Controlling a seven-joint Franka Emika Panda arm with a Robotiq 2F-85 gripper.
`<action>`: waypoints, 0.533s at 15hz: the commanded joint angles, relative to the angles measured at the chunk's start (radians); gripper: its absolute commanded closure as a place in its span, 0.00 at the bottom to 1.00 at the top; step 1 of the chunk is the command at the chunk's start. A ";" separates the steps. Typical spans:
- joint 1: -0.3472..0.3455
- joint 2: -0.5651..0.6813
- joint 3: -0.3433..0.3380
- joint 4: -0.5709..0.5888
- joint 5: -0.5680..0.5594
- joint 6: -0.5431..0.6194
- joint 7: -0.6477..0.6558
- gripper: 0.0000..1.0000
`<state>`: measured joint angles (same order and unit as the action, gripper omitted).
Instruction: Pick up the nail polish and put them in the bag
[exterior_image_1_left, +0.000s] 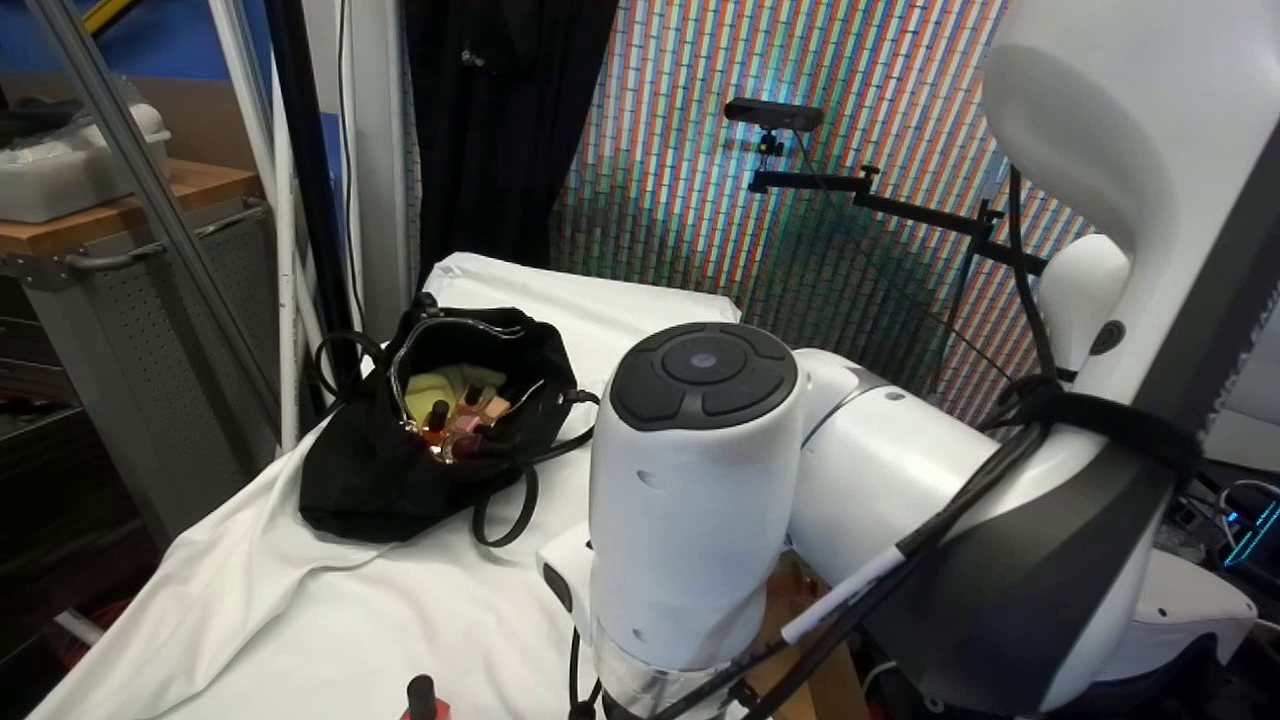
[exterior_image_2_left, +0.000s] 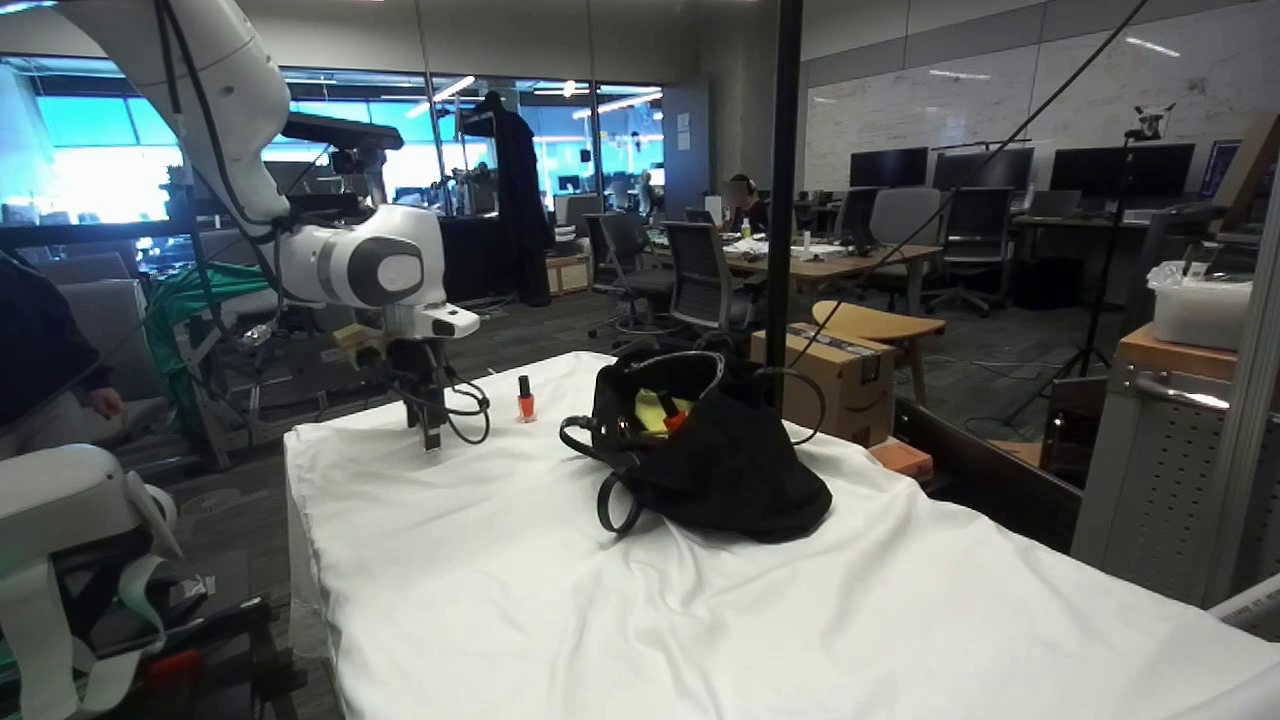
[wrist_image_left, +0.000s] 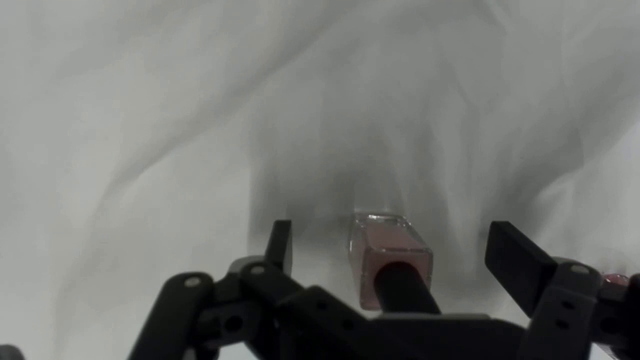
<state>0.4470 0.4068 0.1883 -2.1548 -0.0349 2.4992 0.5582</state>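
- In the wrist view the nearest thing is the gripper (wrist_image_left: 395, 250), and its 2 fingers (wrist_image_left: 517, 262) stand wide apart, with nothing clamped in them.
- Between these fingers stands 1 nail polish bottle (wrist_image_left: 390, 242), which looks pale pink there, with a black cap; it lies about midway and touches neither finger.
- I judge that the fingers are set 1 on each side so that, in closing, they meet the bottle almost together and do not knock it over.
- The cap points up toward the wrist and its top is hidden, so I cannot tell how deep the fingers reach beside it.
- In both exterior views the black bag (exterior_image_1_left: 380, 485) sits on the white cloth (exterior_image_2_left: 800, 610), well apart from the gripper; its mouth is open, probably in order that bottles can be let down from above.
- Several bottles (exterior_image_1_left: 437, 418) are already inside the bag.
- In an exterior view 1 more orange-red bottle (exterior_image_2_left: 526, 405) stands upright on the cloth, apart from the gripper and the bag; it presumably waits for its own turn.
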 joint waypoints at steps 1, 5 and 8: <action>-0.016 0.002 0.008 -0.005 0.022 0.015 -0.047 0.00; -0.019 0.001 0.007 -0.005 0.028 0.013 -0.066 0.00; -0.019 0.002 0.006 -0.003 0.029 0.009 -0.071 0.06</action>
<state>0.4406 0.4081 0.1883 -2.1543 -0.0250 2.5003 0.5193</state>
